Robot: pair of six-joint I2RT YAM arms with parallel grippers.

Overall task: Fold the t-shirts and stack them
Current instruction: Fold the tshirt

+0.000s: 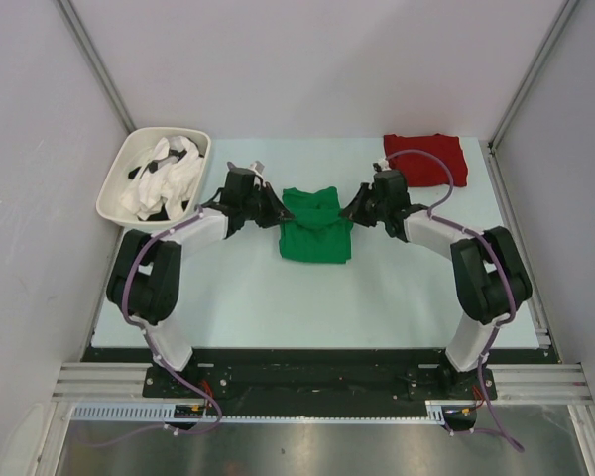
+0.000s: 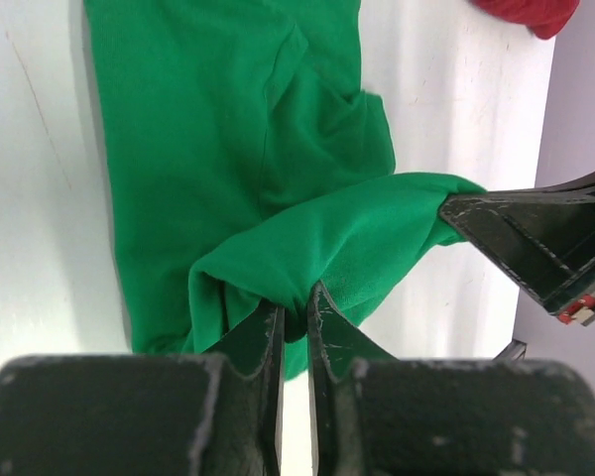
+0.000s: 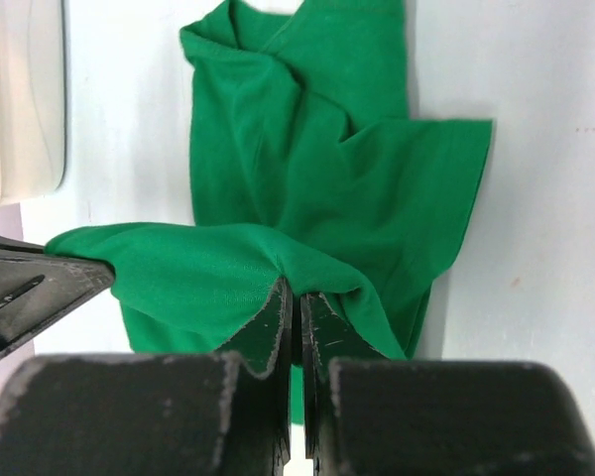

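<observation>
The green t-shirt point(image 1: 315, 226) lies partly folded at the table's middle. My left gripper point(image 1: 276, 209) is shut on its far left edge, the cloth bunched between the jaws point(image 2: 296, 315). My right gripper point(image 1: 349, 210) is shut on the far right edge of the same shirt point(image 3: 297, 296). Between the two grips a fold of green cloth point(image 2: 347, 233) is lifted over the rest of the shirt point(image 3: 307, 149). The dark red t-shirt point(image 1: 425, 157) lies folded at the far right corner, its edge showing in the left wrist view point(image 2: 531, 12).
A white bin point(image 1: 155, 175) with white and black cloths stands at the far left; its rim point(image 3: 20, 99) shows in the right wrist view. Grey walls close in the pale table point(image 1: 278, 297) on three sides.
</observation>
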